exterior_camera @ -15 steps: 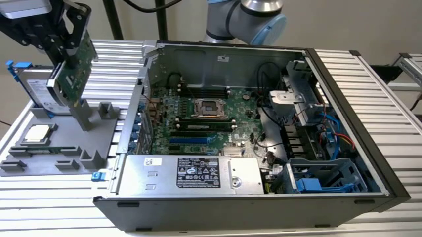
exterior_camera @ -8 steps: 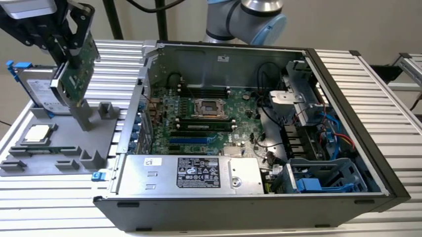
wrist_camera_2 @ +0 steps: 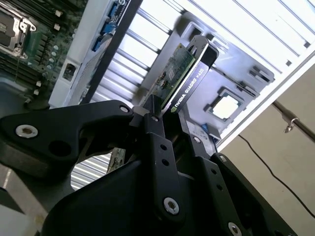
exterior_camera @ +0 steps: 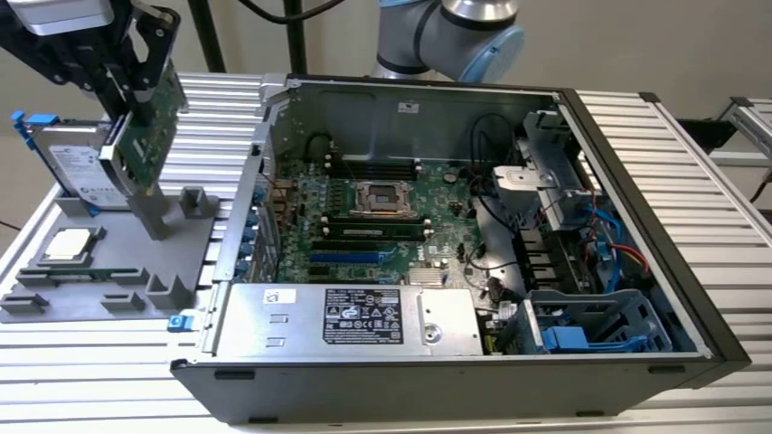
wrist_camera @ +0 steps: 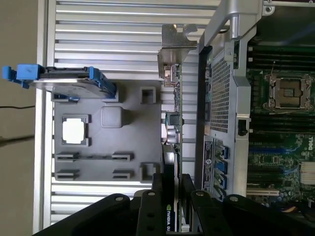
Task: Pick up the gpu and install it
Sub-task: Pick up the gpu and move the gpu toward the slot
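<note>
Exterior view: tool (exterior_camera: 130, 98) clamps gpu (exterior_camera: 155, 137) upright over the tray (exterior_camera: 121, 237).

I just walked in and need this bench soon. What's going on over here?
The robot arm's tool is shut on the gpu and holds it upright, bracket end toward the back, over the gray parts tray at the exterior view's left. A hard drive with blue rails and a processor chip sit on that tray. The open computer case lies beside it, and the card is not yet installed on the motherboard.
</note>
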{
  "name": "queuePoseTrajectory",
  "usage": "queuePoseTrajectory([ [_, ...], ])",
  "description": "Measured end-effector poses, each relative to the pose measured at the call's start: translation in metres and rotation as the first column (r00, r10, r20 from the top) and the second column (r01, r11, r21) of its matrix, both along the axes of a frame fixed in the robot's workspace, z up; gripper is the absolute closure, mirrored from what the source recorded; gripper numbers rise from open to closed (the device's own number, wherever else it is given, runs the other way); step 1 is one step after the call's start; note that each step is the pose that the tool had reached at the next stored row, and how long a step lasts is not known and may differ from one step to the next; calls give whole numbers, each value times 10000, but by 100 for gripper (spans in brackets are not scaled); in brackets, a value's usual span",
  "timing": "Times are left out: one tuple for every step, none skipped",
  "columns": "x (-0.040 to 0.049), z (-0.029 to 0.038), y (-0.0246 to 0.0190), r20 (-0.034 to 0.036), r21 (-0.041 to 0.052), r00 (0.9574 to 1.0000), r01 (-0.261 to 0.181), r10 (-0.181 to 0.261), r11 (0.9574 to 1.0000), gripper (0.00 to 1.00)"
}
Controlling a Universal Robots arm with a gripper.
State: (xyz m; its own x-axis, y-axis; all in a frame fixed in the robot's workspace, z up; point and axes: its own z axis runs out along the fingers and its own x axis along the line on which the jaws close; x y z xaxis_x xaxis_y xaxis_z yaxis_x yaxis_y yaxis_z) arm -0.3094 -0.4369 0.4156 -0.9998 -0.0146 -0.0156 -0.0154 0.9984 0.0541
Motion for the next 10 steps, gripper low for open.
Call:
queuePoseTrajectory([
  [7, 0, 0, 0, 1, 10000, 0, 0, 10000, 100],
  [13, 0, 0, 0, 0, 10000, 0, 0, 10000, 100],
  [19, 0, 0, 0, 1, 10000, 0, 0, 10000, 100],
  [25, 0, 0, 0, 0, 10000, 0, 0, 10000, 100],
  [31, 0, 0, 0, 0, 10000, 0, 0, 10000, 100],
  [38, 0, 0, 0, 1, 10000, 0, 0, 10000, 100],
  [44, 0, 0, 0, 0, 10000, 0, 0, 10000, 100],
  [51, 0, 0, -1, -1, 10000, 0, 0, 10000, 100],
  [57, 0, 0, 0, 0, 10000, 0, 0, 10000, 100],
  [64, 0, 0, 0, 1, 10000, 0, 0, 10000, 100],
])
